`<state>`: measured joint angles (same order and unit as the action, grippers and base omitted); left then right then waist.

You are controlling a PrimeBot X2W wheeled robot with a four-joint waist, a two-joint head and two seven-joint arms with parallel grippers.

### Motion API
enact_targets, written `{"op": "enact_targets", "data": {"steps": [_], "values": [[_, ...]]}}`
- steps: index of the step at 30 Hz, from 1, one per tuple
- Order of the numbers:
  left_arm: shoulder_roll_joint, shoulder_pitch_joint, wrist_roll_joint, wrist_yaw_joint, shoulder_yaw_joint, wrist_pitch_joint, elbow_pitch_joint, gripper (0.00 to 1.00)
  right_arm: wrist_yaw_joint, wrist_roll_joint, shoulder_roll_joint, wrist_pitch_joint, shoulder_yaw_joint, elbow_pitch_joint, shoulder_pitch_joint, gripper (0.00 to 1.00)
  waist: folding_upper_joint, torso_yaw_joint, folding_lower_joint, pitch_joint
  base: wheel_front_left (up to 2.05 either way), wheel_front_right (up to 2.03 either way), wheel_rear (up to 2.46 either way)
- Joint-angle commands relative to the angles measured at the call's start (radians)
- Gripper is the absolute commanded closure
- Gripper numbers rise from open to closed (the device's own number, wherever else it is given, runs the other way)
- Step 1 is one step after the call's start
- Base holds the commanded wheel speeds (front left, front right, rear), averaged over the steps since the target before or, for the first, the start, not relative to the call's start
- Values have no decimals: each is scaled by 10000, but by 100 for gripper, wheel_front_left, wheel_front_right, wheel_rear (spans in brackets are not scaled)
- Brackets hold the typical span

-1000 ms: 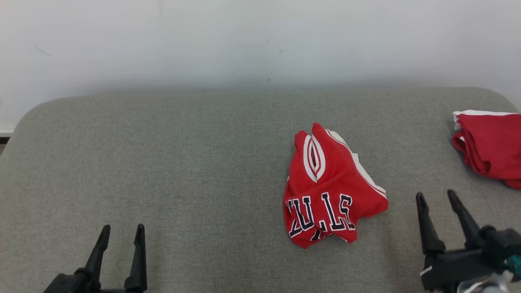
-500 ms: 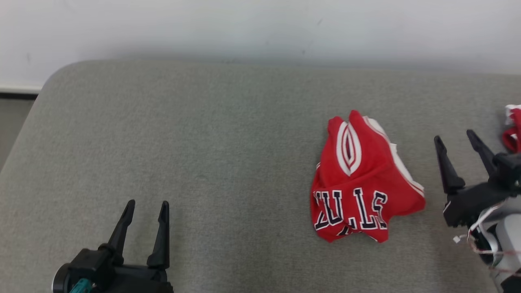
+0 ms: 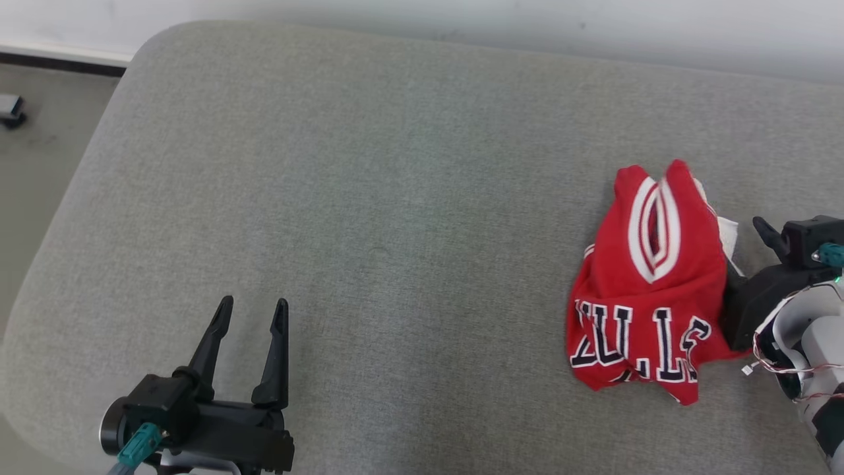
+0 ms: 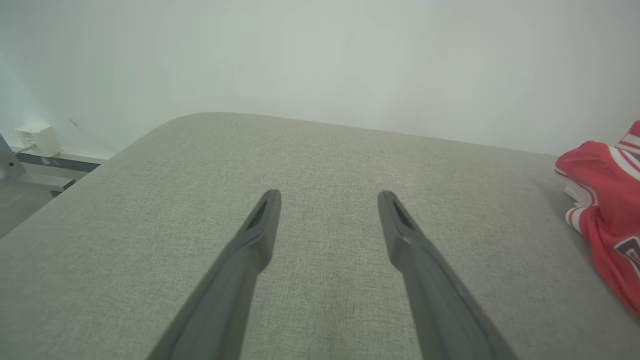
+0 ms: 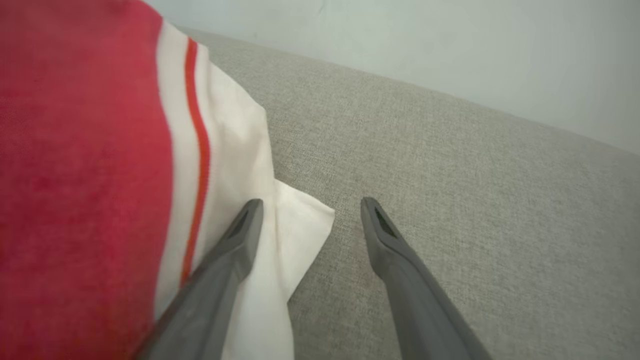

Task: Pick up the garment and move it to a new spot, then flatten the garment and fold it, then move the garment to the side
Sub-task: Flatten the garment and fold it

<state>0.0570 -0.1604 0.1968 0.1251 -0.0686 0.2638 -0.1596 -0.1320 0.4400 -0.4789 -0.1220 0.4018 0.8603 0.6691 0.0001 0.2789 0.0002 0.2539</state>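
1. The work surface is a grey upholstered cushion (image 3: 369, 198) with rounded corners, set against a pale wall (image 3: 593, 16). A dark skirting strip (image 3: 59, 58) and bare floor (image 3: 39, 171) show past its left end.
2. Compared with half a second ago, we find the whole head view shifted. The camera has moved, not the garment.
3. The garment (image 3: 649, 290), a red jersey with white trim and dark lettering, lies crumpled on the right part of the cushion, in the same heap as before.
4. The right gripper (image 5: 311, 201) earlier stood apart from the garment, on its right. It now sits at the garment's right edge.
5. The right gripper's fingers are spread. One crosses the white hem and the other is over bare cushion. We cannot tell whether either touches the fabric.
6. The left gripper (image 3: 254, 301) is spread as before, over bare cushion, well apart from the garment.
7. In the left wrist view we note a small white box (image 4: 37, 140) on the wall, low down beyond the cushion's end.
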Motion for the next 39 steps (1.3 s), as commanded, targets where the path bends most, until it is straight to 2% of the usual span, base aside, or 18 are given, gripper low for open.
{"op": "enact_targets", "data": {"steps": [1,8,9,11,20,32,39], "values": [[-33,-119,93,47,18,5,-26,0,28,127,-25,57,120,121,102,0,-1,207,-2,203,0,0,0],[-47,-257,-4,39,-18,5,-82,0,28,788,207,608,1046,1273,457,0,-1,303,-2,265,0,0,0],[-47,-271,-9,41,-22,5,-84,0,28,947,270,616,1154,1352,474,29,-1,305,-2,257,0,0,0],[-49,-255,-24,33,2,5,-82,0,26,1231,386,555,1321,1434,501,100,-1,259,-2,204,0,0,0],[-18,173,-145,38,419,5,-168,0,28,2010,-293,-665,1701,1666,637,100,-1,-365,-2,-575,0,0,0],[-12,611,-293,34,483,5,-29,0,28,2455,-2308,-1310,1522,1435,1586,100,-1,-1106,-2,-1330,0,0,0],[-24,830,-268,35,602,5,21,0,28,2296,-2979,-1403,1187,1118,2266,100,-1,-1175,-2,-1677,0,0,0]]}}
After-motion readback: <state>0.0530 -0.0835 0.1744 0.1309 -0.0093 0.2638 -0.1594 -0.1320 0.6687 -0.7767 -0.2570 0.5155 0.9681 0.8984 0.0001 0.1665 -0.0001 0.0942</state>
